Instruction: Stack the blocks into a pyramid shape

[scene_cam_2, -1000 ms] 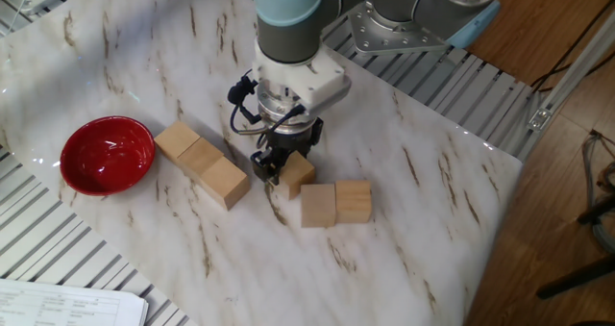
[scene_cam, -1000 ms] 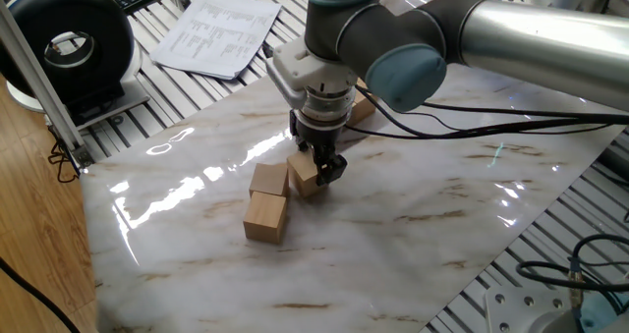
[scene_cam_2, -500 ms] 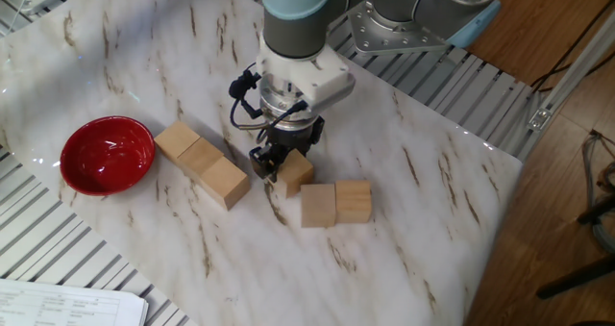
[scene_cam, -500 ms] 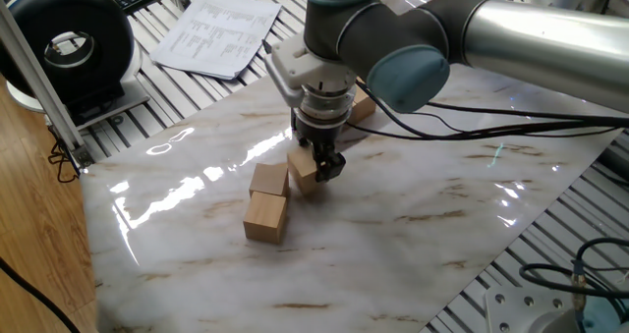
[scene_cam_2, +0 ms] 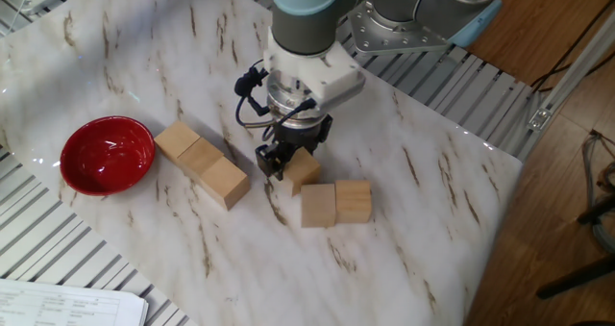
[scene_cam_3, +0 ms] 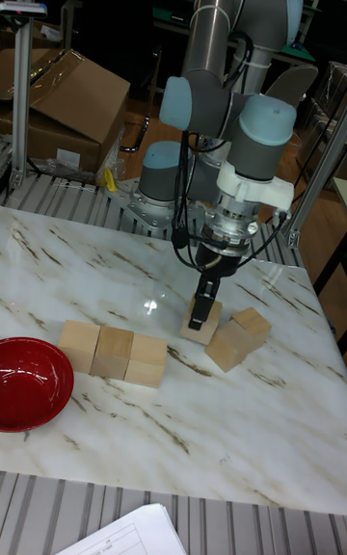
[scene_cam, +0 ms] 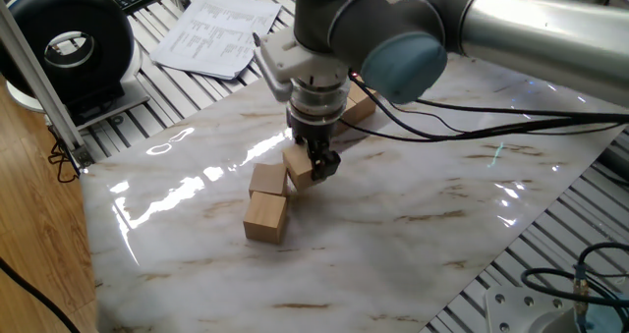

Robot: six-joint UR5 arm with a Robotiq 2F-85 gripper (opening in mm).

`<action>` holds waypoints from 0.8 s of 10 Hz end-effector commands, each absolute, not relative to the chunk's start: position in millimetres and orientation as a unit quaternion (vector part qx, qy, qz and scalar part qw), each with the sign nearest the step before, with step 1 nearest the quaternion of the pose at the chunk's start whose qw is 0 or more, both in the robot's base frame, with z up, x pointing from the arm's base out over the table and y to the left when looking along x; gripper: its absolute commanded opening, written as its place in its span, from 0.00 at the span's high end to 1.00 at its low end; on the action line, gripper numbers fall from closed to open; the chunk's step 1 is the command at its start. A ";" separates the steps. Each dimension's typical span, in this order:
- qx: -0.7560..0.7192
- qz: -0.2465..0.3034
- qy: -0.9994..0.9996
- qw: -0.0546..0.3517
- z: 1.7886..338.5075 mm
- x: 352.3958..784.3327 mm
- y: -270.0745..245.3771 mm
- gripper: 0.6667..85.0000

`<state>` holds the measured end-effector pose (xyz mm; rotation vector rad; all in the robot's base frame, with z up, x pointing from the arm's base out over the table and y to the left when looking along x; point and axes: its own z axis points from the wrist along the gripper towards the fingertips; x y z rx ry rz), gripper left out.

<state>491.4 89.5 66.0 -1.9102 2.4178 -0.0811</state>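
Six blocks on my bench (scene_cam: 413,225). One fixed view: hand (scene_cam: 314,162) pinching a block (scene_cam: 300,166) beside a pair (scene_cam: 266,203). Other fixed view: row of three (scene_cam_2: 201,163) near red bowl (scene_cam_2: 107,154). Tall view: held block (scene_cam_3: 200,322) sits between both groups.

No text can be read anywhere. The printed sheet of paper (scene_cam: 216,33) on the slatted bench carries lines of print too small to make out, and the wooden blocks (scene_cam_2: 202,161) and red bowl (scene_cam_2: 107,154) bear no markings.
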 end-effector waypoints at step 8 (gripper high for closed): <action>-0.610 -0.008 0.792 0.042 122.1 493.9 60.9 1.00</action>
